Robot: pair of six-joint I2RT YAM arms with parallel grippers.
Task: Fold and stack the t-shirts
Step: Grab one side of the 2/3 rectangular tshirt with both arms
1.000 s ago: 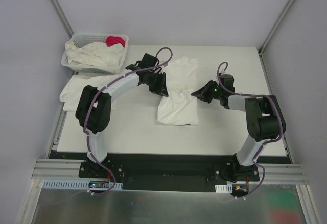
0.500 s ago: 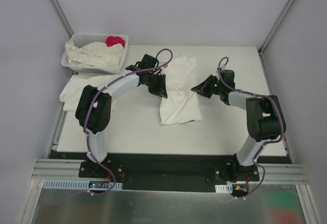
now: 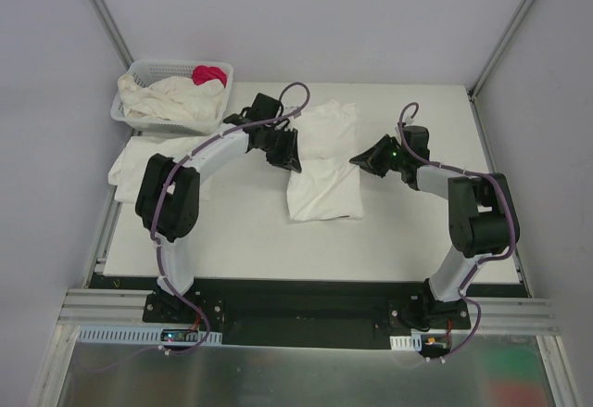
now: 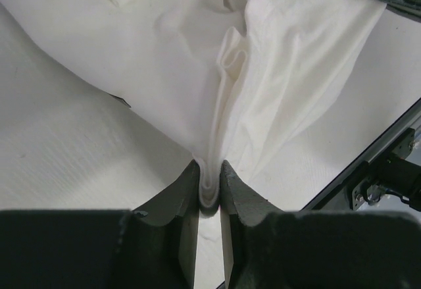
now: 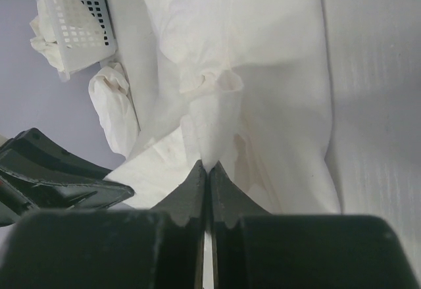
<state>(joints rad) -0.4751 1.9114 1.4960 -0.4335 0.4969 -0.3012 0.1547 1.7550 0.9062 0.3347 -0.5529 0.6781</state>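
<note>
From the top, the t-shirt [image 3: 324,175] lay long and thin in the middle of the bench [image 3: 408,231]. The left hand [image 3: 287,155] was at its 9 o'clock edge and the right hand [image 3: 359,160] at its 3 o'clock edge. A second before, both hands were a bit nearer to 6 o'clock. They had moved a little toward 12 o'clock, and the near end of the t-shirt had slid that way too. So I think the hands were pulling and tidying the half-folded shirt, and the fold was not done yet. At 10 o'clock the basket [image 3: 176,62] held a heap of shirts [image 3: 171,96] and a pink cloth [image 3: 209,75]. A flat shirt [image 3: 130,161] lay at the bench's 9 o'clock edge. Those looked the same as before, so lots of folding was left.

From the left wrist, the left hand [image 4: 209,170] was pinched tight on a thin fold of the t-shirt [image 4: 197,58]. The cloth fanned out toward 12 o'clock over the bench [image 4: 66,164].

From the right wrist, the right hand [image 5: 207,167] was closed, with a ridge of the t-shirt [image 5: 263,72] pulled up into its tips. The basket [image 5: 66,12] showed at 10 o'clock.
</note>
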